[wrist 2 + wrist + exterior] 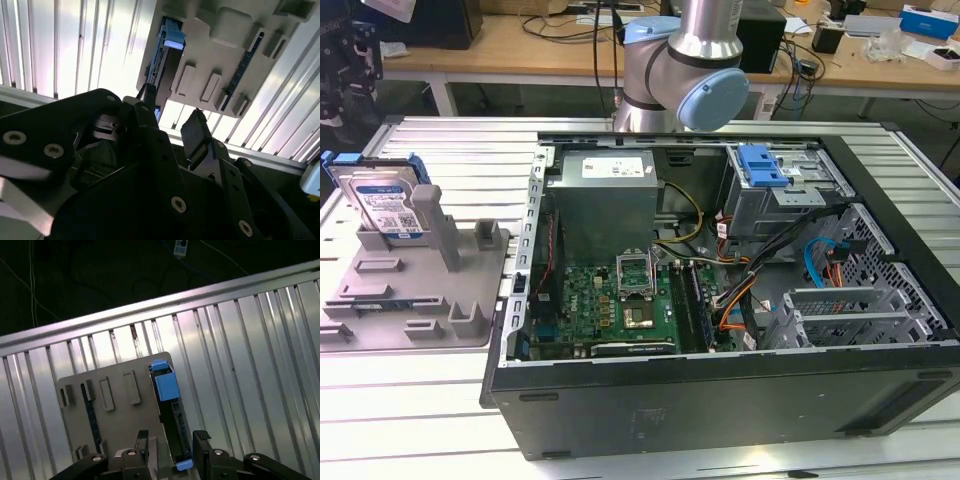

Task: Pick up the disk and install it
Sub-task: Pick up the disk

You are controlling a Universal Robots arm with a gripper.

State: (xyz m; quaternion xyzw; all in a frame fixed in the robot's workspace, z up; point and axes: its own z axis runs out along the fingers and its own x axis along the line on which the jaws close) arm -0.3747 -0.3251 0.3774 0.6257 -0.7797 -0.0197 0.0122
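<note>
Exterior view: the disk [386, 205] stands upright on edge in a slot at the back of the grey fixture tray [420, 300], label facing the camera and blue carrier framing it. The tray lies on the slatted aluminium table [440, 140] toward the exterior view's left, just beside the open computer case [720, 400]. Inside the case are a green motherboard [610, 300], a grey power supply [605, 200] and a blue latch [760, 165] on the drive cage. The arm [685, 70] rises behind the case, its gripper hanging at the left edge, just above and behind the disk; nothing touches the disk. Second wrist view: the gripper [172, 120] looks down on the tray [220, 55]. Its dark fingers [200, 132] stand apart with nothing between them. The disk [161, 57] is seen edge-on in the tray, beyond the fingertips, with the table slats [75, 45] alongside. First wrist view: the gripper [172, 442] again has its fingers spread and is empty. The disk [170, 410] is edge-on at one side of the tray [120, 420], one blue end of the carrier lining up with the gap between the fingertips. Table slats [240, 365] surround the tray.
</note>
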